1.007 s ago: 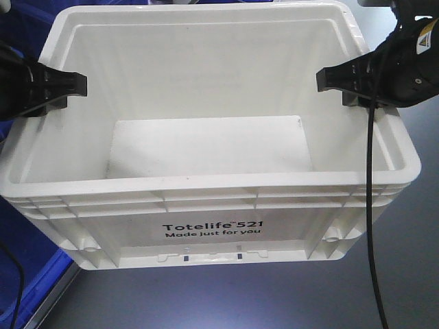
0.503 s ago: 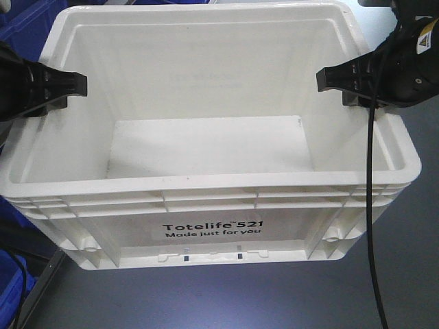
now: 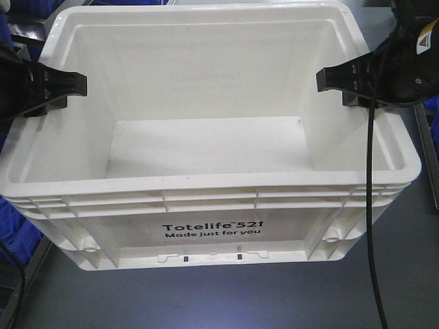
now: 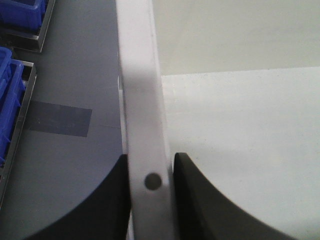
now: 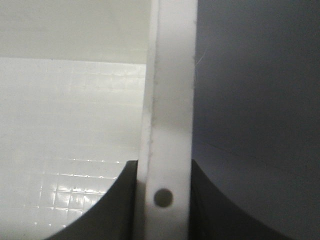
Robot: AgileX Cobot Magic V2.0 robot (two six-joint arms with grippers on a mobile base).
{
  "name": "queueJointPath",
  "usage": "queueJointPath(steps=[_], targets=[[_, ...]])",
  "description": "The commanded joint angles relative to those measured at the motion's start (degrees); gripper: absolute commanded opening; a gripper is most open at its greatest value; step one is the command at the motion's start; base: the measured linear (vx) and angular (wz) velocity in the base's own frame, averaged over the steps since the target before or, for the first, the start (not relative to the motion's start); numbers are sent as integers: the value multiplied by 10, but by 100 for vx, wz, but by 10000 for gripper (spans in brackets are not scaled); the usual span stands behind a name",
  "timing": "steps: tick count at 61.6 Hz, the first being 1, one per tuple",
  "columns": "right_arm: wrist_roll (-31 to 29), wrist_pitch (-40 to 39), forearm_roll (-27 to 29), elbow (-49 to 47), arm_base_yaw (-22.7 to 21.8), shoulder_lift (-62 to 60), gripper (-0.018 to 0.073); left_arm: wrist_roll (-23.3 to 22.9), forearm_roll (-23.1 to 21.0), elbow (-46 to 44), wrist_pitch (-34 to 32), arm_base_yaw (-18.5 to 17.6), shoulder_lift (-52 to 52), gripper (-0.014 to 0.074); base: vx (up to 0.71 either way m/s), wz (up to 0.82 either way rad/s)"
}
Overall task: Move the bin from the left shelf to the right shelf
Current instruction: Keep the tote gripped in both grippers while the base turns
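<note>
**Bin pinched at both end rims**

The bin sat square between the arms, empty, its printed side facing the front camera. The left pincer was narrowed onto the left rim and the right pincer onto the right rim. Both wrist views showed a finger on each side of the rim, hard against it.

I judged the step to be the carry to the right shelf (shelves were partly in view). To do it well, both arms should travel together at one height, so the rim neither twists nor slips from such thin grips.

Blue bins and a metal rail lay close on the left, another rail near on the right. A black cable hung across the right front corner. The grey surface in front was open.
</note>
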Motion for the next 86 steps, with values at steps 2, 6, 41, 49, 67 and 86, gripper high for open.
queueJointPath(steps=[2,6,41,49,67,86], targets=[[0,-68,-22,-24,-3,-25,-8,5,22,-24,-55,0,-22,144,6,-16],[0,-68,-22,-24,-3,-25,-8,5,22,-24,-56,0,-22,144,6,-16],[0,-68,-22,-24,-3,-25,-8,5,22,-24,-56,0,-22,144,9,-23],[0,-67,-22,-24,-3,-25,-8,5,22,-24,-56,0,-22,144,13,-24],[0,-67,-22,-24,-3,-25,-8,5,22,-24,-56,0,-22,144,14,-14],[0,-67,-22,-24,-3,-25,-8,5,22,-24,-56,0,-22,144,17,-5]])
